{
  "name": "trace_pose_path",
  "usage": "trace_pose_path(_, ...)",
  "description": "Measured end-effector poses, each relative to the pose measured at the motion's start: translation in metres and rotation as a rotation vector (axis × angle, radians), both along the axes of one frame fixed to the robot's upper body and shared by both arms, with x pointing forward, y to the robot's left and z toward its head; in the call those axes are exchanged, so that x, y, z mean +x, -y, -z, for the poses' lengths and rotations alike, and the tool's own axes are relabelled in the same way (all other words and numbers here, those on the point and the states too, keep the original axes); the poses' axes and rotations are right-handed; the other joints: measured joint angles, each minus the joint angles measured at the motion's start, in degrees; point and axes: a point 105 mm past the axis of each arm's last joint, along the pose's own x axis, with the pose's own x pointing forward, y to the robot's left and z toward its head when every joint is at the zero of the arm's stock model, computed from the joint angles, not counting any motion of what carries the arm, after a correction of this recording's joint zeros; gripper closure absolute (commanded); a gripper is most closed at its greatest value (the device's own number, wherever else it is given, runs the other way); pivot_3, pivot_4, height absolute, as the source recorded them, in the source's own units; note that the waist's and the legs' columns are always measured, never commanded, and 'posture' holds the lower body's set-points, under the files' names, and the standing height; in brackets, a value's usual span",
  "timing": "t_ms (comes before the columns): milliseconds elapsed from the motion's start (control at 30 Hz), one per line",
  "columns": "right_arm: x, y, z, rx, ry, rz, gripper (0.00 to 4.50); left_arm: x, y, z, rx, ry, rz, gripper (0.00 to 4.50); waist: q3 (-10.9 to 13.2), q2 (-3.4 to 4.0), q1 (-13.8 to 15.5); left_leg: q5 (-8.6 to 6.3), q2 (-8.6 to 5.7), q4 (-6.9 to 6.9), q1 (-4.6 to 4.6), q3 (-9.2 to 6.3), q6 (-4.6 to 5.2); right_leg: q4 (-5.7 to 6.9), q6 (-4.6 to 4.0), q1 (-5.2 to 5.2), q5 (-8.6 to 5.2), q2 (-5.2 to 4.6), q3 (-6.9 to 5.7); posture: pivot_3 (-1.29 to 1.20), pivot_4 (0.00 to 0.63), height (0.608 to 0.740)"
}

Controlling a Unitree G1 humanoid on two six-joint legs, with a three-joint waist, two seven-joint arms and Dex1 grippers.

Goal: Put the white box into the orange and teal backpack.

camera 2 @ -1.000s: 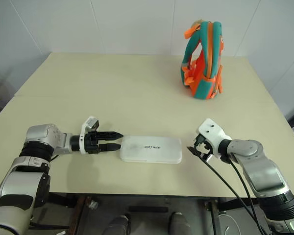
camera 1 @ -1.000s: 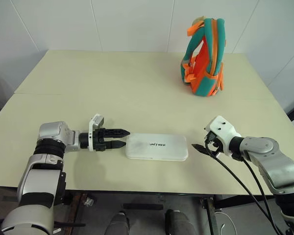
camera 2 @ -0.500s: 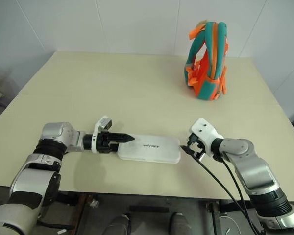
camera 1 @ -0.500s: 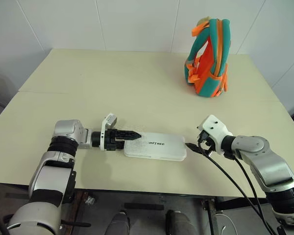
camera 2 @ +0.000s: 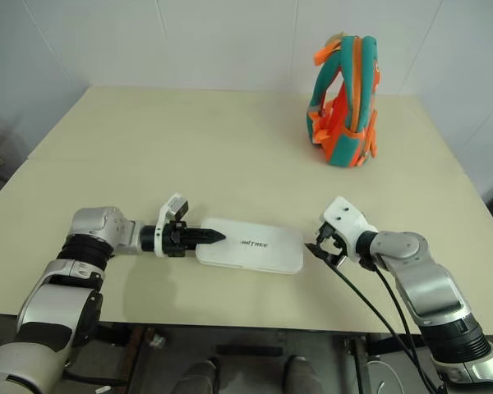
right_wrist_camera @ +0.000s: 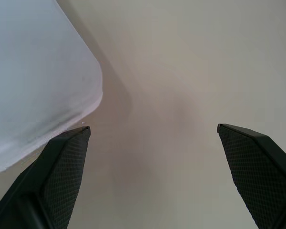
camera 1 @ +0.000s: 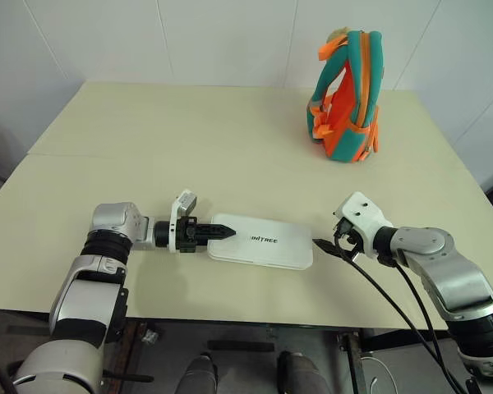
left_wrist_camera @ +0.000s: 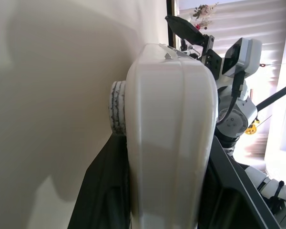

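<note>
The white box [camera 1: 263, 241] lies flat near the table's front edge, its lettering facing up. My left gripper [camera 1: 222, 232] reaches in level from the left and is shut on the box's left end. In the left wrist view that end of the box [left_wrist_camera: 171, 133] sits between the two black fingers [left_wrist_camera: 105, 191], which press against its faces. My right gripper [camera 1: 324, 246] stands open just off the box's right end, not touching it; its wrist view has the box's corner [right_wrist_camera: 33, 81] beside one finger. The orange and teal backpack [camera 1: 345, 97] stands upright at the far right.
The cream table [camera 1: 189, 148] has open room between the box and the backpack. A white wall rises right behind the table. Black cables [camera 1: 394, 304] hang from my right wrist over the front edge.
My left gripper slid right onto the box's left end and its fingers closed on it. The right arm moved slightly left, toward the box. The camera view shifted slightly.
</note>
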Motion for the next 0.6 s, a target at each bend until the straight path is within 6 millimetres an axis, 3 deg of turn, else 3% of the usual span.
trace_pose_path(200, 0.015, 0.012, -0.022, 0.046, 0.085, 0.092, 0.0, 0.0, -0.003, -0.007, 0.002, 0.03, -0.002, 3.24, 0.0, 0.0, -0.3, 0.0, 0.01, -0.01, 0.0, 0.0, 0.0, 0.0, 0.0, -0.01, 0.0, 0.0, 0.0, 0.0, 0.15, 0.74)
trace_pose_path(300, 0.035, 0.016, -0.043, 0.141, 0.159, 0.185, 0.0, 0.003, -0.008, -0.016, -0.031, 0.044, -0.048, 3.25, 0.0, 0.0, -1.0, 0.01, 0.0, -0.01, -0.02, 0.0, -0.02, 0.03, 0.0, -0.04, 0.01, -0.01, 0.01, 0.0, 0.15, 0.74)
trace_pose_path(467, 0.067, 0.031, -0.09, 0.317, 0.306, 0.369, 0.0, 0.003, -0.009, -0.048, -0.162, 0.101, -0.088, 3.25, 0.0, 0.02, -1.2, 0.03, 0.01, -0.15, 0.0, 0.0, -0.04, 0.11, 0.0, -0.1, 0.02, -0.01, 0.04, 0.0, 0.15, 0.74)
trace_pose_path(600, 0.092, 0.037, -0.106, 0.387, 0.356, 0.465, 0.0, -0.003, -0.007, -0.049, -0.216, 0.086, -0.109, 3.25, 0.0, 0.02, -1.3, 0.02, 0.0, -0.21, 0.0, 0.01, -0.07, 0.06, 0.01, -0.1, 0.01, -0.01, 0.06, 0.0, 0.15, 0.74)
